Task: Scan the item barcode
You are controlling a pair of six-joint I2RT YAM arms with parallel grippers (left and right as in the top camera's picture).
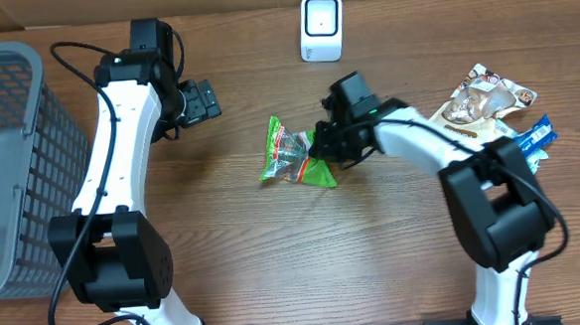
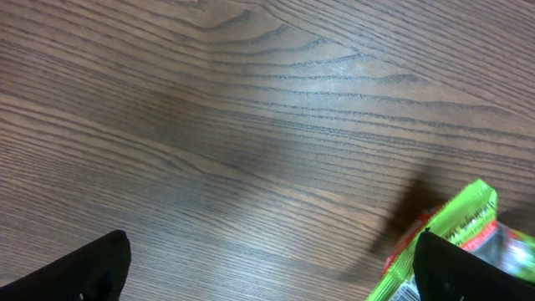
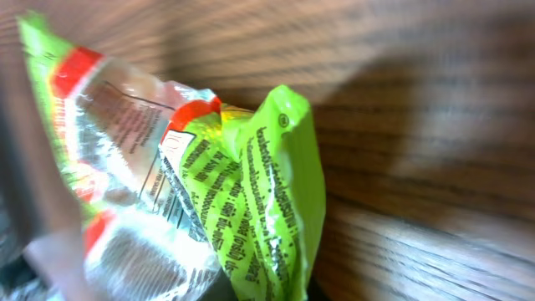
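Right fingers [image 1: 321, 147] were clenched on the edge of the green snack packet [image 1: 292, 154], which lay on the counter [image 1: 275, 253] at their tips. Left fingers [image 1: 205, 100] were released, well apart. You were at the grasp step; next, lift it and face its barcode to the scanner [image 1: 322, 27] beyond them.

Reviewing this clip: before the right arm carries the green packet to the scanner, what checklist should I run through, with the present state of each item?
1. Right fingers shut on the green packet, at its right edge: ok.
2. Packet lifted: not ok, it lies on the table.
3. Barcode turned toward the scanner: cannot tell; the right wrist view shows print but no barcode I can make out.
4. Way from packet to scanner: ok, nothing lies between them.
5. Left fingers open and apart from the packet: ok.
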